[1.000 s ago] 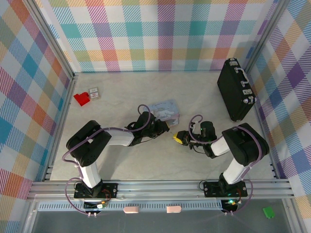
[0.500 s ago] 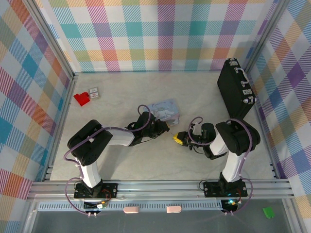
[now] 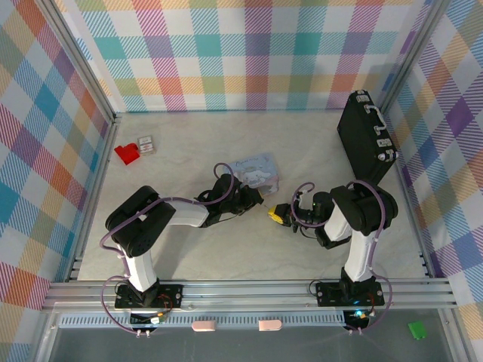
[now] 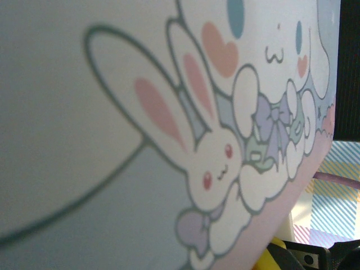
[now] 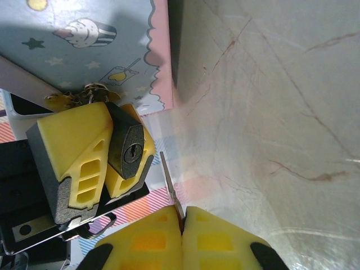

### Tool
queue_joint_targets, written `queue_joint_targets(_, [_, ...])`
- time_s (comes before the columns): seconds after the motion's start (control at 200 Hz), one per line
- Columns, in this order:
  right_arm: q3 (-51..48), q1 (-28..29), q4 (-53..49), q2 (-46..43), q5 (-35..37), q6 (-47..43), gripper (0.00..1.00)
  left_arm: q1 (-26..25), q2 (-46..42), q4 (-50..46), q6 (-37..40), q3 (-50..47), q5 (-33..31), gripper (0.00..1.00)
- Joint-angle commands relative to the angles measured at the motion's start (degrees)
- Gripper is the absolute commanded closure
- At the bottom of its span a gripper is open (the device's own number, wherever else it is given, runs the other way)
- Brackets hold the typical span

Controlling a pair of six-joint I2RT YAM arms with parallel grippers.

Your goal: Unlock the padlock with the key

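The padlock (image 5: 130, 151) shows its dark end with the keyhole, and it hangs at the brass hasp (image 5: 84, 97) of the pastel cartoon tin (image 3: 255, 170). My left gripper (image 3: 255, 197) is shut on the padlock, with its yellow fingers (image 5: 73, 138) on either side of the body. My right gripper (image 5: 183, 216) is shut on the key (image 5: 170, 183). The thin blade points up towards the padlock, and its tip stands just right of the keyhole without touching it. In the left wrist view the tin (image 4: 169, 112) is pressed close to the lens. In the top view my right gripper (image 3: 278, 216) faces the left one.
A black briefcase (image 3: 366, 139) lies at the back right by the checked wall. A red plastic piece (image 3: 127, 153) and a small pale card (image 3: 146, 143) sit at the back left. Marbled tabletop (image 3: 226, 249) lies bare in front of both grippers.
My right arm's elbow has swung in towards the middle, while its gripper with the key stays close to the padlock. The left arm has held still.
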Motion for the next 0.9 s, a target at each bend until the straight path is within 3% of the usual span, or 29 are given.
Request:
queue_joint_targets(0.0, [0.8, -0.5, 3.0, 0.6, -1.2, 0.3, 1.0, 0.7, 0.6, 3.0, -2.2, -0.9, 2.3, 1.0])
queue_joint_targets(0.895, [0.9, -0.5, 3.0, -2.0, -1.8, -1.1, 1.0, 0.8, -0.1, 5.4, -4.1, -1.9, 3.3, 1.0])
